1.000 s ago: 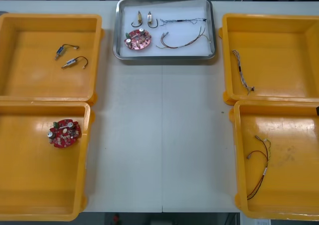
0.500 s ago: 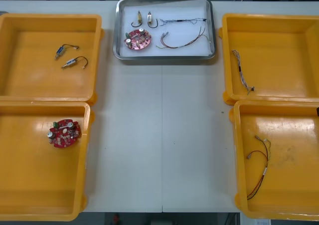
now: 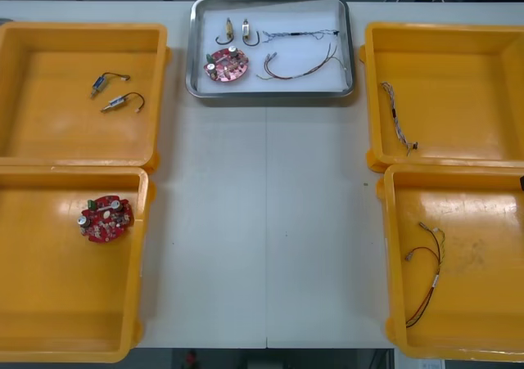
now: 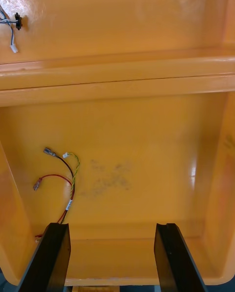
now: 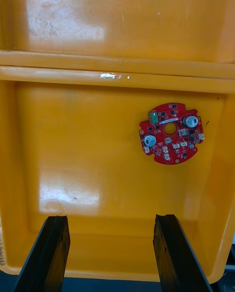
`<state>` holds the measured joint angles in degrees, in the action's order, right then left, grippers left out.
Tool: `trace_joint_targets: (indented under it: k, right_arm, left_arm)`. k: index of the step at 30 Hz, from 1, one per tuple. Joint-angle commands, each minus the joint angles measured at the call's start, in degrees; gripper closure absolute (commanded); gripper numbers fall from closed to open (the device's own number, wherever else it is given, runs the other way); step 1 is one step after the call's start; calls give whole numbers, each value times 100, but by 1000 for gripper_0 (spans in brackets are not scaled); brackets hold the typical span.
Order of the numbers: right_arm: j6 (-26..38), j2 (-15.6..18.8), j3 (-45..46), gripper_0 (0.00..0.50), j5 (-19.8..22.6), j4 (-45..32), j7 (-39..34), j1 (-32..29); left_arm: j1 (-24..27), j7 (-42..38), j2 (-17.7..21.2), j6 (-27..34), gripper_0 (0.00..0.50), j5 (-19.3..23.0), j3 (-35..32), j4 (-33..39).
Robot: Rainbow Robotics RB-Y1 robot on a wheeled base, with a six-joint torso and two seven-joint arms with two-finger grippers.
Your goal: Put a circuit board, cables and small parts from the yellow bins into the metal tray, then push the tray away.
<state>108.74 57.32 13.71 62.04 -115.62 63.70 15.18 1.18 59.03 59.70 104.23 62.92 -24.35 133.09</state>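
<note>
Front view: the metal tray sits at the far middle of the counter. It is white inside and holds a round red circuit board, two small metal parts, a thin dark cable and a red and yellow cable. Of the yellow bins, the far left bin holds two more small parts. The near left bin holds a second circuit board. The far right bin holds a twisted cable, and the near right bin a second red and yellow cable.

Right wrist view: the right claw is released, fingers wide apart over the near right bin. That bin's cable lies just ahead of one finger, outside the gap, one end close beside the fingertip.

Left wrist view: the left claw is released over the near left bin. The second circuit board lies farther in, ahead of one finger and apart from both tips.
</note>
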Motion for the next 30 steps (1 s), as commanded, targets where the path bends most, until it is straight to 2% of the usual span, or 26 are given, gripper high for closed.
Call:
trace_joint_targets:
  k: [1, 30]
  right_arm:
    - [42, 227, 184, 0, 45, -136, -174, -59]
    - [42, 227, 184, 0, 45, -136, -174, -59]
  left_arm:
    - [-74, -260, 253, 36, 0, -52, -167, 130]
    - [-74, -260, 253, 36, 0, -52, -167, 130]
